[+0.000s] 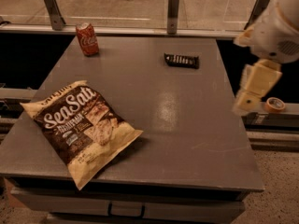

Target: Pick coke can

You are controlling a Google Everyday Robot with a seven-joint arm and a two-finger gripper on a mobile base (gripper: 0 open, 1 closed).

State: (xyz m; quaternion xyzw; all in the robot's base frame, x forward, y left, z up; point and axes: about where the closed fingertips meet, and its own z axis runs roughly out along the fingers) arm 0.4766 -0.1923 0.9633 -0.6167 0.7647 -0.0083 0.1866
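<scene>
gripper [247, 99] hangs tilted beside the table [187, 125], well apart from coke can [87, 39].

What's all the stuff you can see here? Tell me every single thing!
table: 1, grey, fills the middle of the view
coke can: 1, red with a silver top, upright at the table's far left corner
snack bar: 1, dark, flat on the far right part of the table
chip bag: 1, brown and cream, flat on the near left of the table
tape roll: 1, tan, on a ledge right of the table
end effector: 1, cream, in the air past the table's right edge, far from the can
</scene>
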